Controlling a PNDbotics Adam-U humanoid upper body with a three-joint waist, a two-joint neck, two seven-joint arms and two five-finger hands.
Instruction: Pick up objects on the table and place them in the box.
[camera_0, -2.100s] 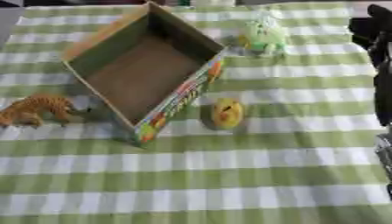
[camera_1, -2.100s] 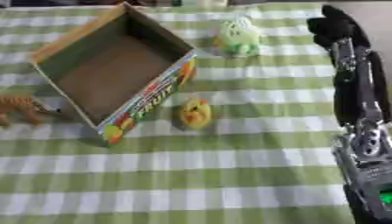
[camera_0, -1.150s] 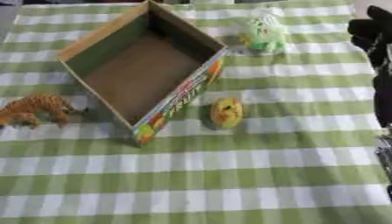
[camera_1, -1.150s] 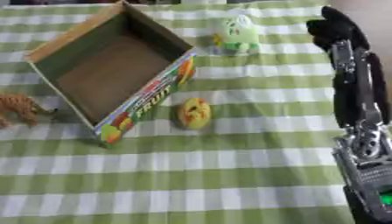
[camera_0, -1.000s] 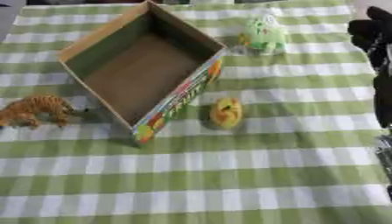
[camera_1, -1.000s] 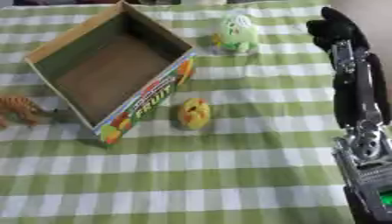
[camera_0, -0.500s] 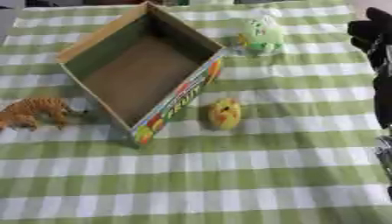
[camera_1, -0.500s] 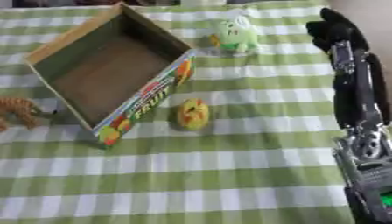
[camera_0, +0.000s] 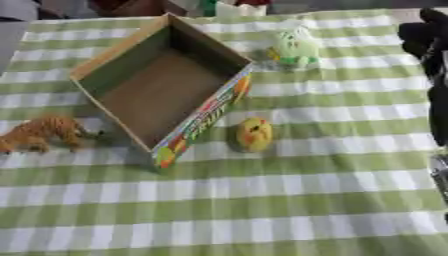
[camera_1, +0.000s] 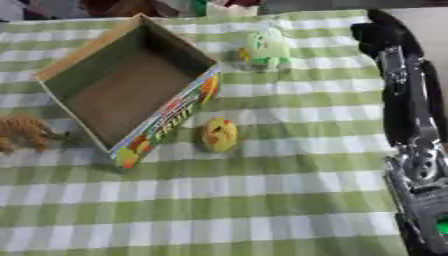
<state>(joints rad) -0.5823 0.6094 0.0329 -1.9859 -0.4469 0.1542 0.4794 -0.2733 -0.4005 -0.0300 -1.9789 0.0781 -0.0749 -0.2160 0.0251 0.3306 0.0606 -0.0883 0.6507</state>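
Observation:
An open cardboard box (camera_0: 199, 117) with a colourful printed side lies askew at the upper left, and nothing shows inside it. An orange toy tiger (camera_0: 39, 132) stands on the cloth just left of the box. A small yellow toy (camera_0: 253, 134) sits close to the box's printed side, to its right. A pale green toy (camera_0: 296, 48) rests beyond the box's far right corner. My right hand (camera_1: 378, 34), black, hovers at the upper right edge, well to the right of the green toy and touching nothing. Its silver and black forearm (camera_1: 411, 115) runs down the right edge.
A green and white checked cloth (camera_0: 262, 210) covers most of the table, with bare cloth across the near half. Dark and red things (camera_0: 131, 6) show along the far edge behind the box.
The whole picture has drifted slightly, so the camera moved. The toys, the box and my right hand keep their places relative to one another.

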